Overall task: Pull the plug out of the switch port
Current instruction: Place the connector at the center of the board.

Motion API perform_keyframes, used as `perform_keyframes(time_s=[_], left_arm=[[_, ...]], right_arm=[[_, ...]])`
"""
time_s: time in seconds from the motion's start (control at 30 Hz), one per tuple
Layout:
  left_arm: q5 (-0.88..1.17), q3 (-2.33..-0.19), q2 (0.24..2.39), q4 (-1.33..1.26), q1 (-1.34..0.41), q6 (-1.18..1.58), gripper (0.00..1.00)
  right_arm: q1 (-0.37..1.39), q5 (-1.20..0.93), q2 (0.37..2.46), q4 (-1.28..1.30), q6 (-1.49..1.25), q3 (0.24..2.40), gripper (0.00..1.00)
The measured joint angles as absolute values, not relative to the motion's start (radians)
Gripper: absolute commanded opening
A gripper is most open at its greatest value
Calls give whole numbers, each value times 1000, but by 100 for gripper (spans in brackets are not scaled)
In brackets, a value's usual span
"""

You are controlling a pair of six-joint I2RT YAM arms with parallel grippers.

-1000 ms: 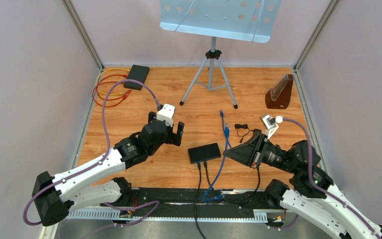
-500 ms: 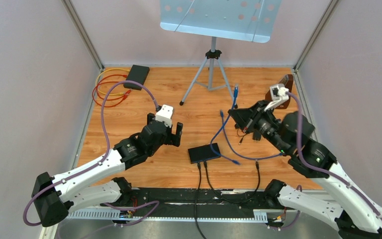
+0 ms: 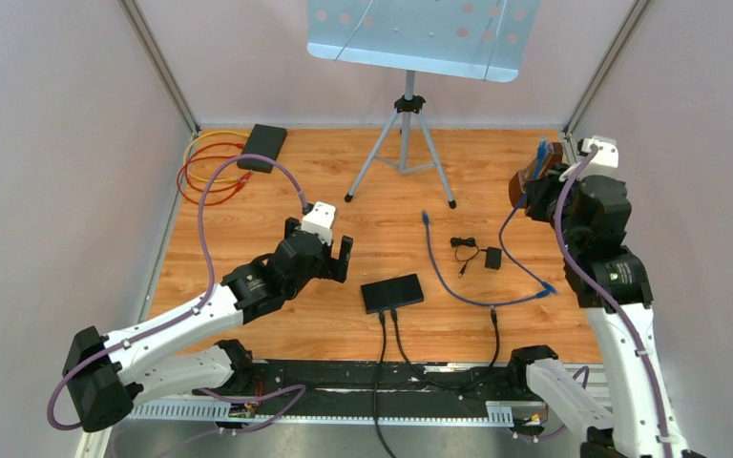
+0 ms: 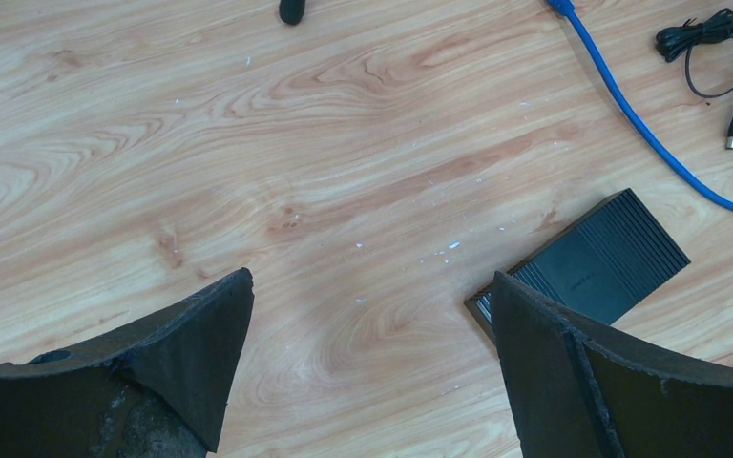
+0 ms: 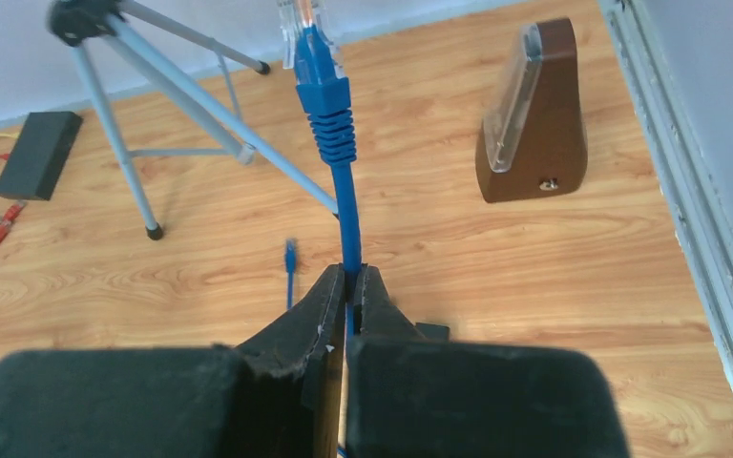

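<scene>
Right wrist view has the right gripper (image 5: 348,272) pressed together on a blue cable (image 5: 346,205), pinching the thin cord just below the ribbed boot. The plug (image 5: 313,52) stands straight up beyond the fingertips, clear of any socket. From above, this gripper (image 3: 537,181) hangs well off the worktop (image 3: 363,229), with the metronome (image 5: 530,114) just beside it. The switch (image 3: 391,292) lies well apart, down and toward the other arm. The cable drops from the gripper and loops across the wood to its loose far end (image 3: 426,219), so no part of it appears to be seated in the switch. The pull itself looks done.

The left gripper (image 4: 370,286) is spread wide and holds nothing. It hovers over bare wood, with the switch (image 4: 592,262) just beyond one finger.

The hold looks like the weak point. It is on the round cord rather than the plug body, so the hanging loop's weight or a quick swing could slide the cord through the fingers. Lowering carelessly could knock the plug against the metronome. The trailing loop passes near a small black adapter lead (image 3: 472,253) and could drag it. Nothing pins the switch, so a snagged cable might shift it and strain the two black cords (image 3: 387,329) plugged into its side.
</scene>
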State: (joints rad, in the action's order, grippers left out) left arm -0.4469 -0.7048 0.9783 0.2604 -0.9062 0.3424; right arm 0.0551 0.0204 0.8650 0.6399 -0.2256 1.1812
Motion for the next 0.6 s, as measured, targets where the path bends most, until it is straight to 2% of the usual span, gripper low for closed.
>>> perform_keyframes(time_s=[0.17, 0.4, 0.6], left_arm=[[-448, -705, 968, 265, -906, 339, 100], [-450, -681, 941, 264, -906, 340, 100], [-445, -677, 976, 262, -903, 340, 100]], right_arm=[[-134, -218, 988, 661, -197, 1188, 0], [-141, -410, 1047, 680, -183, 1045, 0], [-141, -555, 1088, 647, -212, 1005, 1]])
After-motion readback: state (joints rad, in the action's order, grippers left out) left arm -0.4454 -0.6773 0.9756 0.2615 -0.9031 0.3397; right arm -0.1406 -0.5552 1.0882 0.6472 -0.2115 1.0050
